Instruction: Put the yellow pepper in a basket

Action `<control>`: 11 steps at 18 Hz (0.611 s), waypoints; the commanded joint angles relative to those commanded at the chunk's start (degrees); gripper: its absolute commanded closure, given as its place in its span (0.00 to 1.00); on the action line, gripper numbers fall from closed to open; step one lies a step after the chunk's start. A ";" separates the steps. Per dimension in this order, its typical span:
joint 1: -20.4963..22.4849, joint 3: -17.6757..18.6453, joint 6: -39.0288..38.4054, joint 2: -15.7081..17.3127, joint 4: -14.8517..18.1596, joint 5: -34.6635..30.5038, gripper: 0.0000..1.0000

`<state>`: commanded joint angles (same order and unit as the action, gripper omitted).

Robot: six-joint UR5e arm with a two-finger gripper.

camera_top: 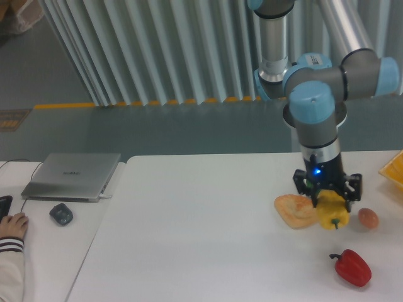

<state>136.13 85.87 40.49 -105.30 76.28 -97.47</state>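
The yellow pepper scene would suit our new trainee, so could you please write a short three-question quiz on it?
1. True or false: the gripper is shut on the yellow pepper.
2. Which lies nearest the held pepper? A) laptop B) egg C) mouse
3. Fill in: the basket shows at the picture's ___ edge.

Key: 1 true; 2 B; 3 right.
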 joint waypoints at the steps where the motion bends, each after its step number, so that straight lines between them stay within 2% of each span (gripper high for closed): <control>1: 1.58 0.52 2.72 1.40 0.36 0.17 0.39; 6: 6.60 1.32 15.91 3.60 0.62 1.05 0.39; 10: 11.34 1.93 26.81 3.87 0.62 1.05 0.39; 11: 13.18 1.93 31.53 3.87 0.62 1.05 0.39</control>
<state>149.31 87.80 72.02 -101.43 76.90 -96.42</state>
